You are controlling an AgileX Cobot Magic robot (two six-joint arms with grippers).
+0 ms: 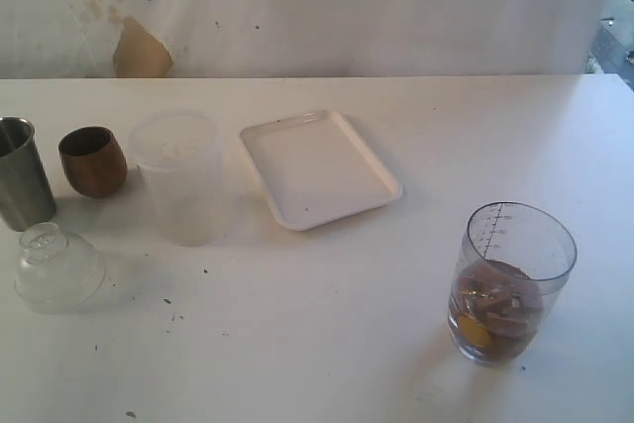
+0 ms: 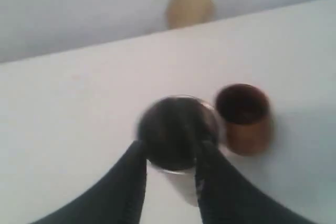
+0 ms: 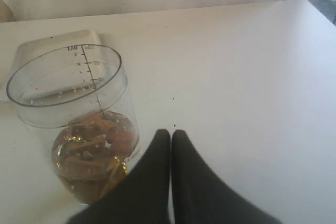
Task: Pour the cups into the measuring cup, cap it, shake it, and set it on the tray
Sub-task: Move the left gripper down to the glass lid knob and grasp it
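The steel tumbler [image 1: 22, 173] stands upright at the far left of the table, with the brown wooden cup [image 1: 92, 160] just right of it. The wrist view is blurred. In it my left gripper [image 2: 173, 149] has its fingers apart, empty and short of the tumbler [image 2: 176, 129], and the wooden cup [image 2: 243, 119] stands beside it. The exterior view shows no gripper at the tumbler. The clear measuring cup [image 1: 510, 284] stands at the front right, uncapped, holding brownish contents. My right gripper [image 3: 171, 132] is shut and empty on the table side of the measuring cup [image 3: 79, 124]. The white tray [image 1: 317, 165] lies empty mid-table.
A frosted plastic tub [image 1: 178, 177] stands between the wooden cup and the tray. A clear domed lid [image 1: 54, 269] rests on the table in front of the tumbler. Part of the tray [image 3: 58, 38] shows behind the measuring cup. A stained wall runs along the table's far edge.
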